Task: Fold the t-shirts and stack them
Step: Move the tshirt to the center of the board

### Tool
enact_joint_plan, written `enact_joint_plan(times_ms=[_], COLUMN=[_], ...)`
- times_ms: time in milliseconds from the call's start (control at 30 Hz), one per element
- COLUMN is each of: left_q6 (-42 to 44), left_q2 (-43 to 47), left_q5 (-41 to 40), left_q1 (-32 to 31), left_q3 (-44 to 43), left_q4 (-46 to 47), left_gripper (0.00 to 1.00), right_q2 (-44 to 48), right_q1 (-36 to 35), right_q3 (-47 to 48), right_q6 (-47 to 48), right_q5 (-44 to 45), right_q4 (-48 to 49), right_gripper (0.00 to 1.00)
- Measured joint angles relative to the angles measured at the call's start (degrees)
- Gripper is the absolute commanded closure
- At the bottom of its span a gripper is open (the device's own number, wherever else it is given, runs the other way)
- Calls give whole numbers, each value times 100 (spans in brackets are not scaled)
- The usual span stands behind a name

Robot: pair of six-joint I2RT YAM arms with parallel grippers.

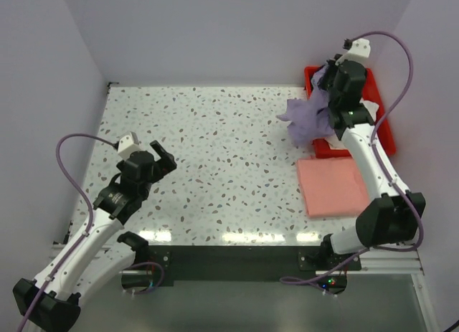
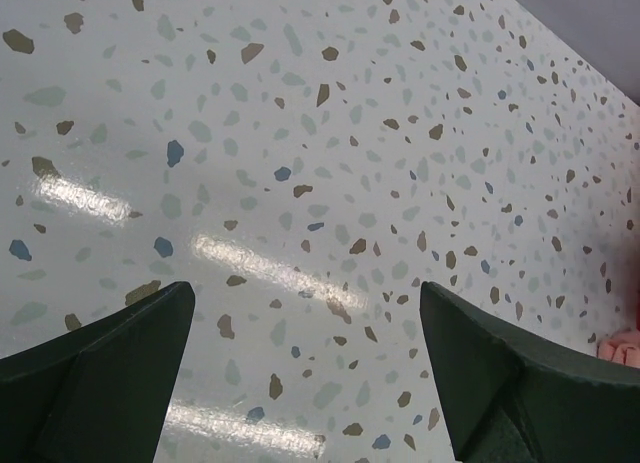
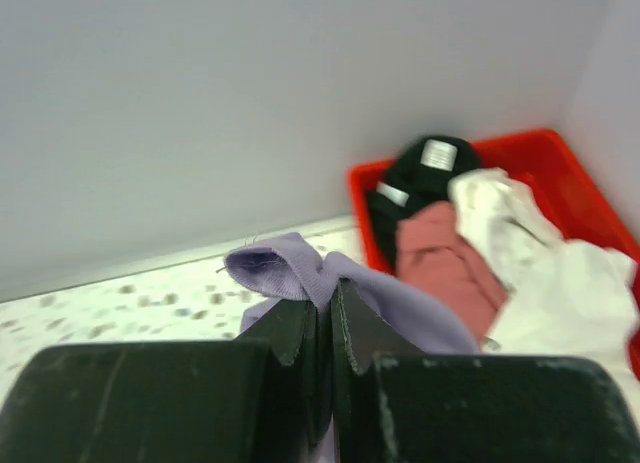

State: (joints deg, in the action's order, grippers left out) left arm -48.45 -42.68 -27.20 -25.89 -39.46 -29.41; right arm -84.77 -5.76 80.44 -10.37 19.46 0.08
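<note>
Holding the lavender shirt clenched in our right gripper over the red bin at the table's far right corner, we should raise it fully clear before spreading it mid-table; our left gripper, jaws spread wide, hovers near the left edge.

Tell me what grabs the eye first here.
The right fingers, shut on a lavender shirt, hold it up beside the red bin at the far right. A folded salmon-pink shirt lies flat in front of the bin; the left fingers gape over bare table at near left.
</note>
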Motion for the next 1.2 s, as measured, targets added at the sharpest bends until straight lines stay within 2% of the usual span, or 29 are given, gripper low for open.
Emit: enact_joint_plan(times_ms=[233, 433, 600, 767, 867, 1000, 1133, 1200], left_q6=[-55, -164, -319, -457, -474, -439, -291, -234], left_q2=[188, 199, 328, 492, 496, 415, 179, 52], left_q5=[258, 385, 404, 422, 529, 892, 1659, 2107], left_q1=[0, 0, 0, 0, 0, 0, 0, 0], left_q3=[195, 195, 195, 195, 238, 579, 1174, 1526], left_q4=[22, -44, -278, -452, -439, -293, 208, 542], left_gripper=[0, 0, 0, 0, 0, 0, 0, 0], right_q2=[831, 817, 557, 492, 636, 1080, 1602, 1685], right_q1=[-1062, -2177, -2918, -3106, -3108, -3104, -3071, -3005], right_q3=[656, 1445, 1875, 1858, 1416, 149, -1537, -2059], right_q6=[-157, -424, -522, -669, -713, -745, -863, -951], right_q5=[-1239, -2312, -2802, -2859, -2490, -1696, -485, -15], right_q4=[-271, -560, -739, -767, -680, -656, -734, -925], right_gripper=[100, 100, 100, 100, 100, 100, 100, 99])
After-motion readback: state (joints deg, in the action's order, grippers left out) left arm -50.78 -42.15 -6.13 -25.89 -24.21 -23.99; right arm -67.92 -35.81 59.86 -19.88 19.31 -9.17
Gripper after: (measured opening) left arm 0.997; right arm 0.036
